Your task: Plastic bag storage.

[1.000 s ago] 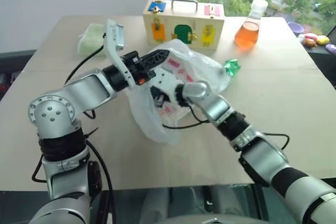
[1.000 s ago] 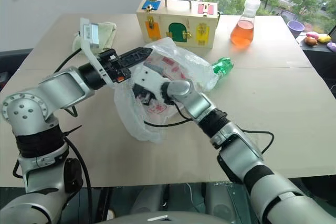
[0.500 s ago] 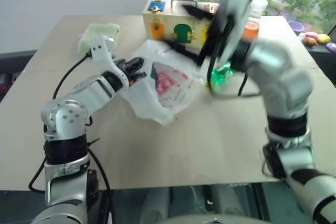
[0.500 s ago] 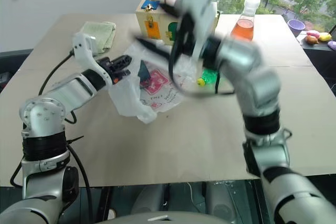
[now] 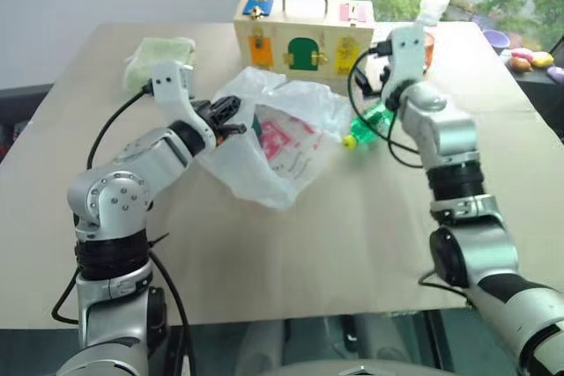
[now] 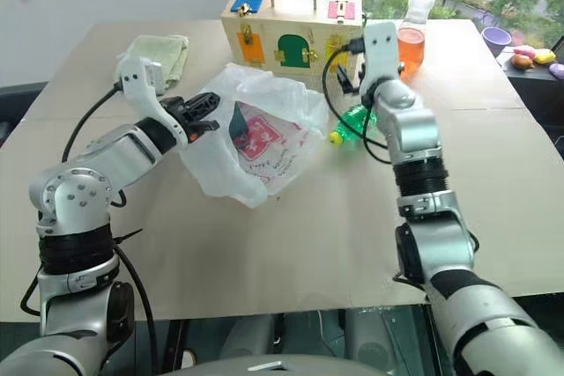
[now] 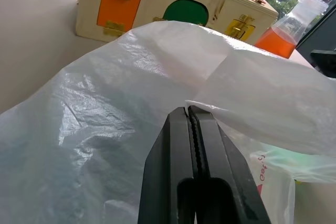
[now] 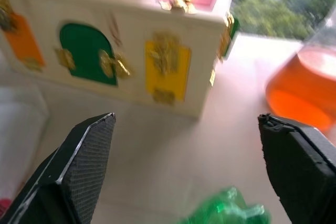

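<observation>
My left gripper point(image 7: 191, 116) pinches the plastic bag point(image 6: 256, 143), which sprawls loose on the table point(image 6: 291, 235), my right gripper point(image 8: 189, 166) gapes empty above the green bottle, so folding remains.

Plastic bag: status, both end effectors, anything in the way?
Left end effector shut on translucent whitish plastic bag with pink print. Right end effector open, empty, above crumpled green plastic bottle. Bag lies rumpled on table; wooden latch box behind it.
</observation>
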{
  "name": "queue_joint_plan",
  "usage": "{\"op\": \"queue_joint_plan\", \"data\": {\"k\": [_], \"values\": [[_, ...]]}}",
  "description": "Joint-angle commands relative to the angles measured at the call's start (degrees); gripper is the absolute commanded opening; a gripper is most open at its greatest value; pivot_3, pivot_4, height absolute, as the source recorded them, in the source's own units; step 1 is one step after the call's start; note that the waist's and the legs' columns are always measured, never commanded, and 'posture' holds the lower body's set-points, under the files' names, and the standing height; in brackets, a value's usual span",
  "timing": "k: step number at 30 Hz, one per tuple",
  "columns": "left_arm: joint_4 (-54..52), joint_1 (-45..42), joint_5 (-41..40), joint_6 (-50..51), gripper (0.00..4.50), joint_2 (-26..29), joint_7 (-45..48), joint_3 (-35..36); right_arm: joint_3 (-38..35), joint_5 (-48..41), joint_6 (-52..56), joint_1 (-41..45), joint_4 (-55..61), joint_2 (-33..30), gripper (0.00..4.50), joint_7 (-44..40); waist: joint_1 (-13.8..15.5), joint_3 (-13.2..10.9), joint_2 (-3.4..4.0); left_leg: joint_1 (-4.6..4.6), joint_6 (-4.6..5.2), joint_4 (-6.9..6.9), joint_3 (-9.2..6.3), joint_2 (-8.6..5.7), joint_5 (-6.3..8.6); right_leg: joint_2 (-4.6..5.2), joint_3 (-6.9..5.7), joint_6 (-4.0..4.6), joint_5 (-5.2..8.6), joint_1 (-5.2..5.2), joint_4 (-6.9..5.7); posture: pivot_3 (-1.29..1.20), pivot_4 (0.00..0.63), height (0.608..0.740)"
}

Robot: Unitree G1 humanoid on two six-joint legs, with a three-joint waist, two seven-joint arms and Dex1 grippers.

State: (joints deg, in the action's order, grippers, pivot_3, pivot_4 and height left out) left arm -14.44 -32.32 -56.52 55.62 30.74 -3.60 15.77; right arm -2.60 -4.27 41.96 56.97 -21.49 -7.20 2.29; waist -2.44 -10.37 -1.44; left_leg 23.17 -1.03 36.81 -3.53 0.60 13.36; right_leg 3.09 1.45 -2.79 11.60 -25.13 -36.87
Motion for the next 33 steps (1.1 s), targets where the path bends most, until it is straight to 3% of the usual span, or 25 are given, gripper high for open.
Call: {"op": "queue_joint_plan", "data": {"k": [1, 11, 16, 22, 24, 26, 27, 31, 33], "values": [[-3.21, -0.46, -0.98, 0.68, 0.00, -0.17, -1.04, 2.64, -2.74, 2.28, 11.08, 1.45, 6.46, 4.25, 4.47, 9.59, 0.00, 0.00, 0.00, 0.08, 0.00, 0.00, 0.01, 0.00, 0.00, 0.00, 0.01, 0.00, 0.00, -0.09, -0.05, 0.00, 0.150, 0.740], [-2.85, -1.94, -0.70, 2.10, 0.00, -1.59, -1.59, 3.59, -22.40, -2.39, 21.77, 8.59, 1.10, 14.92, 4.47, 26.11, 0.24, 0.00, 0.00, 0.38, 0.01, 0.15, -0.09, -0.02, 0.00, -0.01, -0.11, -0.01, -0.02, -0.27, -0.08, 0.00, 0.150, 0.740], [-2.87, -2.20, -0.48, 2.32, 0.00, -2.51, -1.70, 3.81, -26.09, -3.85, 16.82, 12.78, -12.35, 13.70, 4.47, 29.09, -0.02, 0.02, 0.01, 0.38, 0.01, 0.15, -0.08, -0.01, 0.00, -0.02, -0.10, -0.01, -0.02, -0.30, -0.10, 0.00, 0.150, 0.740], [-3.65, -2.09, -0.63, 2.65, 0.00, -3.00, -2.04, 4.24, -25.64, -4.47, 6.73, 14.61, -28.27, 9.16, 4.47, 29.14, 0.13, 0.08, -0.05, 0.14, 0.03, 0.15, -0.06, -0.01, 0.01, -0.02, -0.09, -0.01, -0.02, -0.03, -0.08, 0.00, 0.150, 0.740], [-3.89, -2.08, -0.76, 2.75, 0.00, -2.93, -2.15, 4.58, -24.65, -4.61, 5.67, 14.20, -29.61, 7.71, 3.60, 28.29, 0.21, 0.08, -0.05, -0.18, 0.04, 0.14, -0.09, -0.02, 0.02, -0.02, -0.14, -0.01, -0.01, 0.35, 0.04, 0.00, 0.150, 0.740], [-4.02, -2.09, -0.77, 2.85, 0.00, -2.98, -2.23, 4.90, -23.38, -4.57, 6.03, 13.34, -28.73, 6.58, 3.14, 27.34, 0.27, 0.09, -0.07, -0.36, 0.05, 0.12, -0.12, -0.02, 0.02, -0.02, -0.16, -0.02, -0.01, 0.56, 0.08, 0.00, 0.150, 0.740], [-4.13, -2.09, -0.78, 2.94, 0.00, -3.02, -2.28, 5.07, -21.97, -4.15, 6.44, 12.50, -27.20, 6.07, 3.13, 26.30, 0.35, 0.10, -0.08, -0.35, 0.05, 0.12, -0.14, -0.02, 0.02, -0.02, -0.18, -0.02, -0.01, 0.56, 0.08, 0.00, 0.150, 0.740], [-4.08, -3.03, -1.20, 3.11, 0.00, -3.62, -3.00, 5.68, -11.25, -3.97, 13.29, 2.09, -5.04, 1.96, 3.13, 14.08, 1.32, 0.13, -0.10, -0.32, 0.05, 0.15, -0.28, -0.04, 0.02, -0.01, -0.30, -0.02, -0.01, 0.62, 0.08, 0.00, 0.150, 0.740], [-3.68, -3.94, -1.62, 3.30, 0.00, -4.05, -3.43, 5.94, -10.12, -8.38, 17.98, -3.62, 8.14, -0.54, 3.13, 7.47, 2.01, 0.11, -0.05, -0.23, 0.05, 0.19, -0.38, -0.08, 0.02, 0.03, -0.38, -0.03, -0.01, 0.62, 0.11, 0.00, 0.150, 0.740]]}}
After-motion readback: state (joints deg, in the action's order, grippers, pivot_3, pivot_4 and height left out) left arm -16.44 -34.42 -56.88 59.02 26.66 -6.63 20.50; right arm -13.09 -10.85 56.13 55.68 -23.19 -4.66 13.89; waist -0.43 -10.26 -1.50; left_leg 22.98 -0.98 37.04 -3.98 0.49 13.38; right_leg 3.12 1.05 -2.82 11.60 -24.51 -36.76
